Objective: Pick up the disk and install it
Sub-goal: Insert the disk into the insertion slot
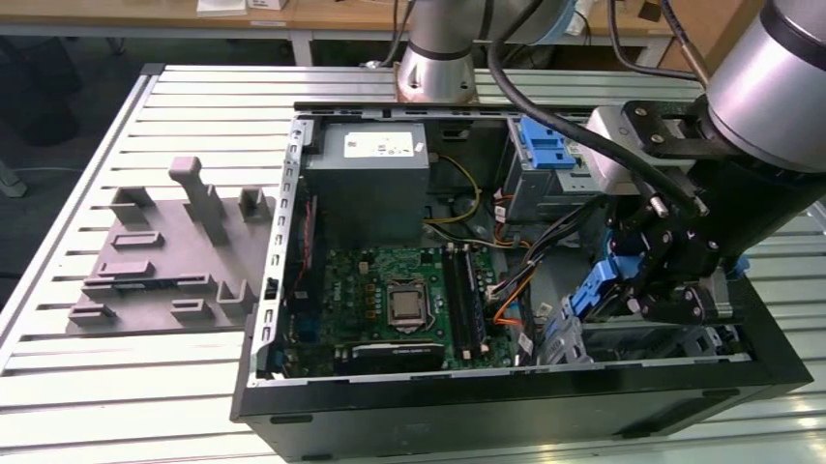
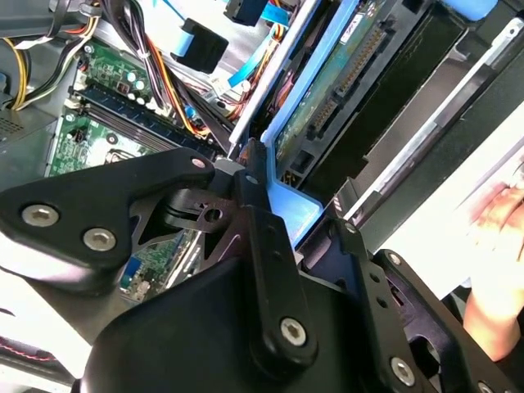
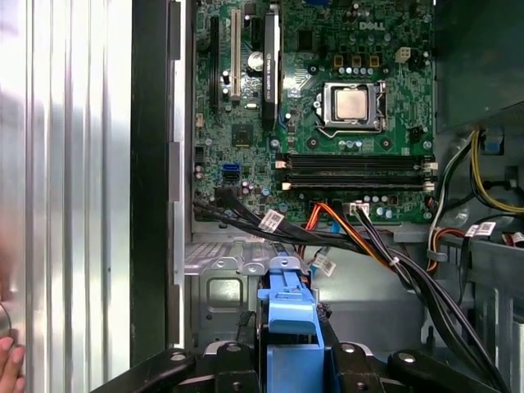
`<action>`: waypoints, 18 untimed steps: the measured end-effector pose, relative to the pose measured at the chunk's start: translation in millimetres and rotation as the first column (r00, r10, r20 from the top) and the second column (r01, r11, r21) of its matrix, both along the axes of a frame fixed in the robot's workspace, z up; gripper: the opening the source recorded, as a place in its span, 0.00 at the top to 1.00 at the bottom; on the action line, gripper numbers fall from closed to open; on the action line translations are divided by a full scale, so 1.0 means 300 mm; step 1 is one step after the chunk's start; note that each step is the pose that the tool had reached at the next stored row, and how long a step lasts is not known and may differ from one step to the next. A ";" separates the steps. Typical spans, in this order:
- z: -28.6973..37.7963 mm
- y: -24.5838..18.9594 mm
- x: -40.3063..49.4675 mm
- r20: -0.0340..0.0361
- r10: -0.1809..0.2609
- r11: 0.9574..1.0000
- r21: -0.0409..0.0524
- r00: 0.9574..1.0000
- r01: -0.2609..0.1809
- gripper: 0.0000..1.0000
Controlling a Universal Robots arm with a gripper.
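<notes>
Right now we see the pincer point(image 1: 641, 290) lowered into the open computer case point(image 1: 516, 391), at about four o'clock in the exterior view. It is pressed together on the disk point(image 1: 597, 288), pinching it by its blue frame. The disk stands on edge and tilted in the case's four-o'clock corner, just over the metal drive cage point(image 1: 645, 343). We cannot tell whether it touches the cage.

In the first wrist view the disk's blue frame point(image 3: 291, 307) sits between the black fingers of the pincer point(image 3: 291, 364), with the cage's sheet metal point(image 3: 221, 286) just beyond it. In the second wrist view the disk point(image 2: 344, 78) runs away from the pincer point(image 2: 295, 205), showing its connector edge and blue rail.

Inside the case, in the exterior view, the grey power supply point(image 1: 374, 169) sits at ten o'clock. The green motherboard point(image 1: 368, 285) lies at seven o'clock with its processor socket point(image 1: 406, 304). A blue bracket point(image 1: 548, 145) stands at one o'clock. Orange and black cables point(image 3: 368, 237) run between the motherboard and the cage.

The case lies on the slatted metal counter point(image 1: 77, 387). A grey moulded tray point(image 1: 168, 261) rests on the counter at nine o'clock from the case, well apart from the disk. In the first wrist view a person's fingertips point(image 3: 8, 360) show at the counter's edge.
</notes>
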State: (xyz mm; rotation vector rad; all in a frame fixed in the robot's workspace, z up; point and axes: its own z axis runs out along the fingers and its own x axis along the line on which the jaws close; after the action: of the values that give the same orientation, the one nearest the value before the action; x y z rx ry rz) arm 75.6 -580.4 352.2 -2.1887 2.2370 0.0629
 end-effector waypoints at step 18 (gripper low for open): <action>-0.047 -0.002 0.000 0.000 0.000 1.000 0.000 1.000 0.000 0.64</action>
State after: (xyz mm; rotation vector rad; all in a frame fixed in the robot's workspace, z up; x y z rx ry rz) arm 75.8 -581.0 338.0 -2.1888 2.2370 0.0627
